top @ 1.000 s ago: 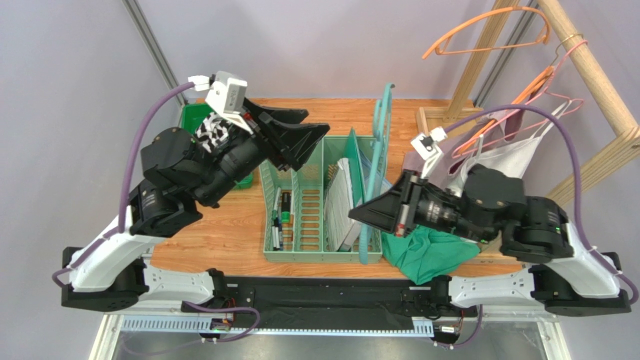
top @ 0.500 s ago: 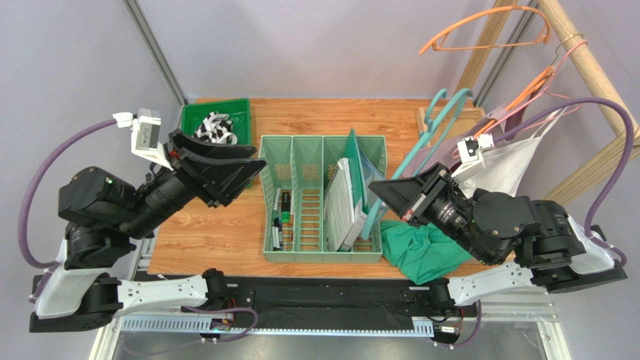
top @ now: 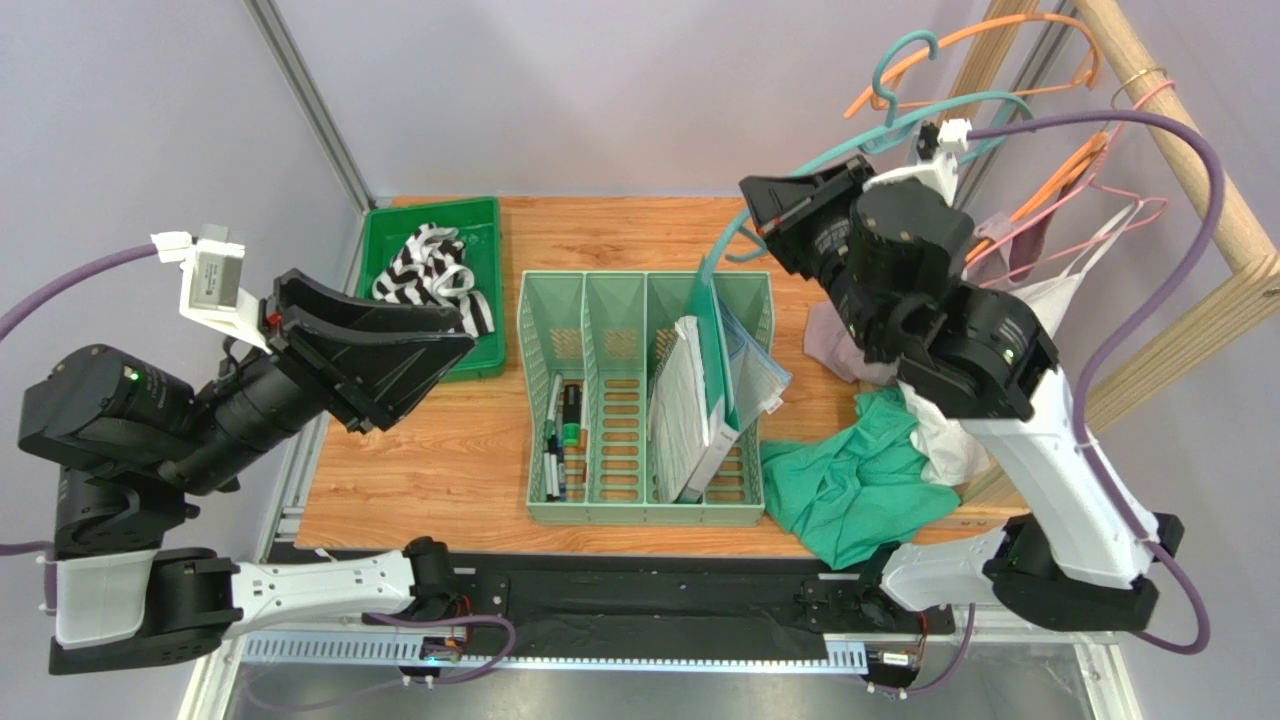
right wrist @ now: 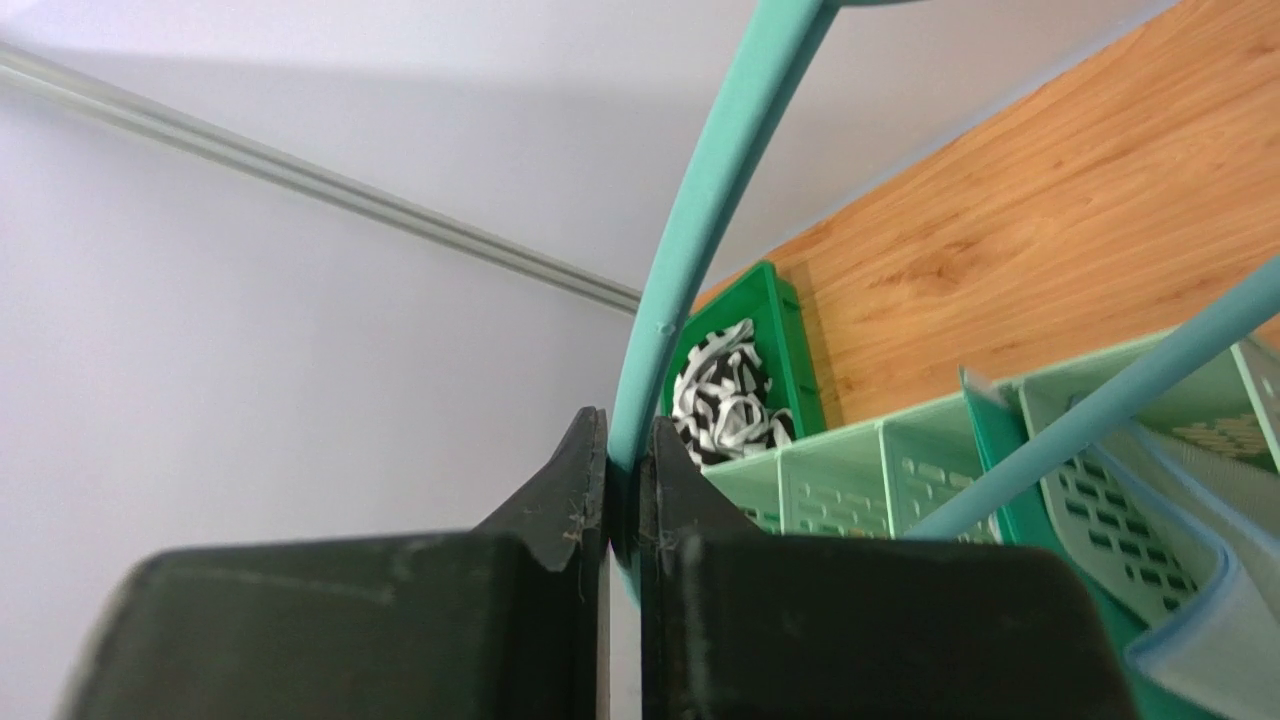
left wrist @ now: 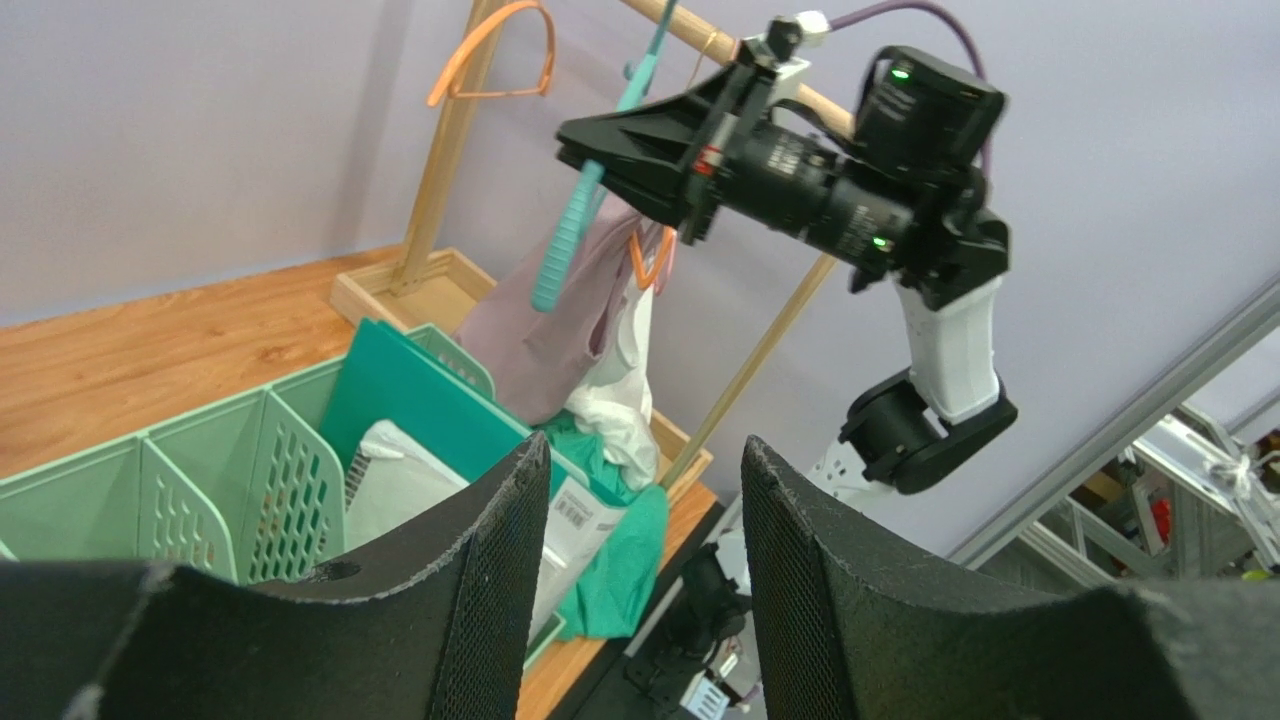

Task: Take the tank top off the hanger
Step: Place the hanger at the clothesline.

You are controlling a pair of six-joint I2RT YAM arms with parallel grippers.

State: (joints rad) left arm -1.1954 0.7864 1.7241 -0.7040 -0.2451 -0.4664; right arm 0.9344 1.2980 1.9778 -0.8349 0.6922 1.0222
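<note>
- right gripper (right wrist: 624,450) clamped on the teal hanger (right wrist: 718,165), raised up near the wooden rack (top: 1187,143)
- left gripper (left wrist: 639,510) jaws apart, empty, over table's left edge
- green tank top (top: 849,488) off the hanger, crumpled on table (top: 436,465), just right of mint organizer (top: 601,510)

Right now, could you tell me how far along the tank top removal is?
Looks done: the green top lies crumpled on the table, off the teal hanger. In hand: the right gripper is shut on the bare hanger. Left: probably just putting it away; the left gripper is open and empty.
</note>
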